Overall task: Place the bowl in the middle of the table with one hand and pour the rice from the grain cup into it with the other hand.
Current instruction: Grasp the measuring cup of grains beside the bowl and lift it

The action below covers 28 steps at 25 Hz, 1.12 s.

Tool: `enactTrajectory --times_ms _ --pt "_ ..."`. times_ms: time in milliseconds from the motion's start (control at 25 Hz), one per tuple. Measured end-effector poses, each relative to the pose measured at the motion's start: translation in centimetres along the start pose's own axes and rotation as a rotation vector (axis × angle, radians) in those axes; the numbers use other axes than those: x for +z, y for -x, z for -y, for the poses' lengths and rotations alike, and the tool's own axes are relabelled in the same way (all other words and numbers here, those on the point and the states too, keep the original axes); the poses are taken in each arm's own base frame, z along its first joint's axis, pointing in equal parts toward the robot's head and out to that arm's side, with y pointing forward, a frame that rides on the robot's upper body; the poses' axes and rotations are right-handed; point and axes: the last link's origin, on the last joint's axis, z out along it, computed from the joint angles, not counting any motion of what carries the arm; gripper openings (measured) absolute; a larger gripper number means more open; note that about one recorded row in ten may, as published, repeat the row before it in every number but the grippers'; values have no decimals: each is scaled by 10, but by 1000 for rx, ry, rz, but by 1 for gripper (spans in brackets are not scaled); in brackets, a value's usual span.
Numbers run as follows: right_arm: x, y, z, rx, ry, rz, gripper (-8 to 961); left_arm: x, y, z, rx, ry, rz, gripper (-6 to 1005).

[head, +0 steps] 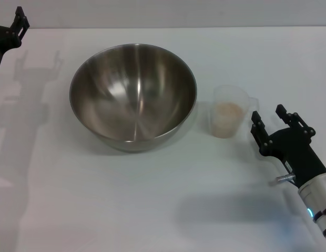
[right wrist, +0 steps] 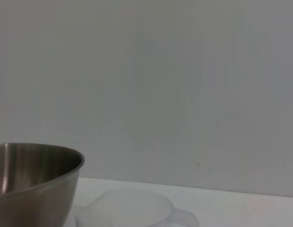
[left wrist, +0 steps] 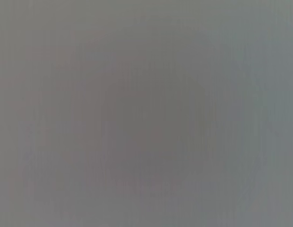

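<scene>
Head view: from my remote station I see the bowl [head: 133,96] upright near the middle of the table [head: 152,199], with the grain cup [head: 229,112] just beside it on the robot's right, not touching.
Writing: I can read no brand, label or scale on bowl or cup.
Rice: a pale beige mass [head: 228,112] sits inside the cup; the bowl's brushed interior shows only reflections.
Right gripper: the right gripper [head: 274,125] hangs near the cup's handle side, fingers spread apart, holding and touching nothing.
Left gripper: the left gripper [head: 18,23] is parked at the far left corner; its fingers stand open.
Right wrist view: shows the bowl's outer wall [right wrist: 35,182] and the cup's rim [right wrist: 132,212] low against a grey backdrop.
Left wrist view: a uniform grey blur, nothing identifiable.
</scene>
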Motion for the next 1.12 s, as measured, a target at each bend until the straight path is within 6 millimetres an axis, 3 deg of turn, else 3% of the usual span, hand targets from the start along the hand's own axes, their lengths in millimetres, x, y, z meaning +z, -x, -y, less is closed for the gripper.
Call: enactTrajectory --times_ms 1120 --pt "17 4 12 4 6 4 544 4 -4 -3 0 8 -10 840"
